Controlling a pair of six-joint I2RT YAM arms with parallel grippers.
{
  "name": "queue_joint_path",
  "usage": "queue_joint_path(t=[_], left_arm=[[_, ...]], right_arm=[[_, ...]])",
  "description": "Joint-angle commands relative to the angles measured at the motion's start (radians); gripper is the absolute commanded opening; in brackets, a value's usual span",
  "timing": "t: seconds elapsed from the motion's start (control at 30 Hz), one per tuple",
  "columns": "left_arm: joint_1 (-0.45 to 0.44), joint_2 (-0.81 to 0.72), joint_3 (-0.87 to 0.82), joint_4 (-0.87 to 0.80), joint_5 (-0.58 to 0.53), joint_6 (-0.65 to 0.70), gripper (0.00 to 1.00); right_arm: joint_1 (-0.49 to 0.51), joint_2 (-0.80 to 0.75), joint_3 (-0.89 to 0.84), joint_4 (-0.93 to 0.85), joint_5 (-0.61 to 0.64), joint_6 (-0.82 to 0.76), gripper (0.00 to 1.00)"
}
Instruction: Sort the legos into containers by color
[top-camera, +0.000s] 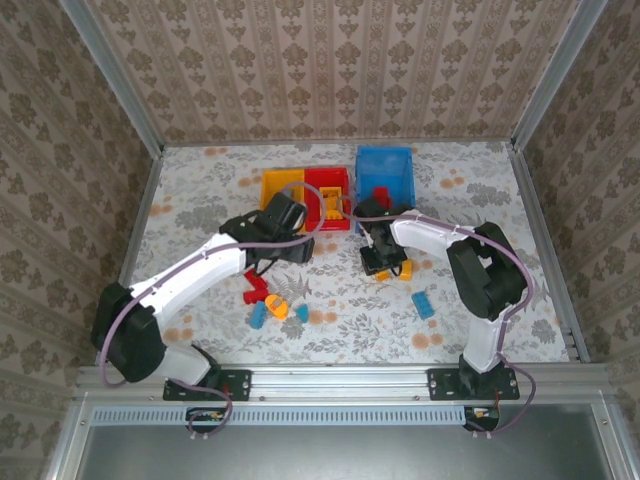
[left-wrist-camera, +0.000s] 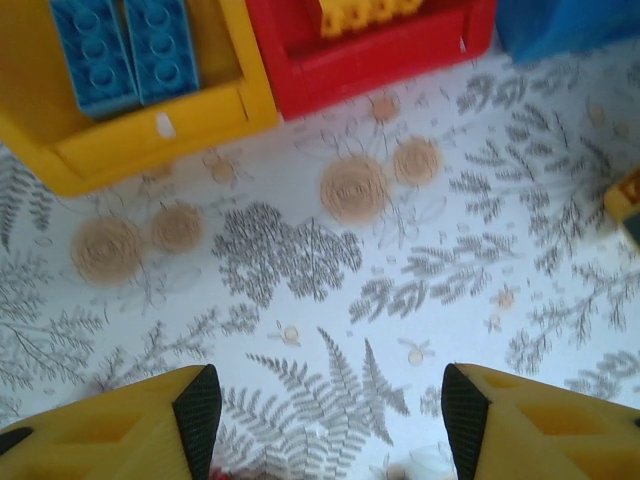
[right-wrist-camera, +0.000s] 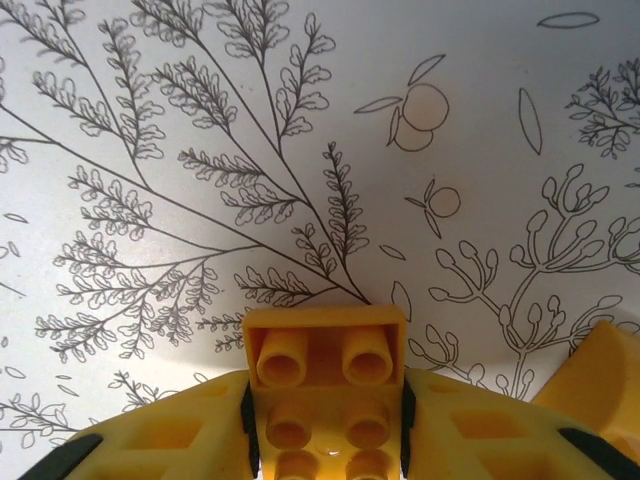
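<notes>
The desk (top-camera: 500, 215) is white, printed with grey ferns and pale orange blossoms; the walls (top-camera: 340, 70) carry a beige-and-brown damask pattern. There is a yellow bin (top-camera: 272, 182), a red bin (top-camera: 326, 176) and a blue bin (top-camera: 385, 158). Two blue bricks (left-wrist-camera: 125, 50) lie in the yellow bin, a yellow frame (top-camera: 331, 205) in the red bin, a red brick (top-camera: 380, 195) in the blue bin. Loose legos (top-camera: 257, 290) on the desk are red, blue and orange. The left hand (left-wrist-camera: 330, 410) has yellow fingers (left-wrist-camera: 110, 435) with black pads (left-wrist-camera: 200, 410); the right hand (right-wrist-camera: 325, 400), yellow too, grips a yellow brick (right-wrist-camera: 325, 345). The arms (top-camera: 200, 270) are white with black joints.

Bricks (top-camera: 424, 304) before a row of bins (top-camera: 398, 168)
</notes>
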Motion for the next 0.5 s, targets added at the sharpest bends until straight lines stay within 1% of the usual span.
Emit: queue_joint_path(t=[0.0, 0.07, 0.17, 0.23, 0.37, 0.47], left_arm=[[-0.023, -0.077, -0.044, 0.045, 0.021, -0.014, 0.63], [-0.03, -0.101, -0.064, 0.042, 0.021, -0.025, 0.63], [-0.038, -0.129, -0.08, 0.037, 0.01, -0.047, 0.63], [-0.042, -0.151, -0.082, 0.035, -0.006, -0.065, 0.63], [-0.044, -0.203, -0.085, 0.049, -0.042, -0.1, 0.63], [-0.044, -0.233, -0.09, 0.064, -0.061, -0.122, 0.63]], right_arm=[[0.003, 0.024, -0.017, 0.022, -0.032, 0.021, 0.38], [0.006, 0.023, -0.017, 0.024, -0.032, 0.029, 0.36], [0.013, -0.001, -0.01, 0.02, -0.025, 0.038, 0.29], [0.029, -0.031, 0.014, 0.008, -0.01, 0.038, 0.26], [0.057, -0.054, 0.153, -0.039, -0.017, 0.061, 0.26], [0.058, 0.001, 0.307, -0.069, -0.033, 0.091, 0.26]])
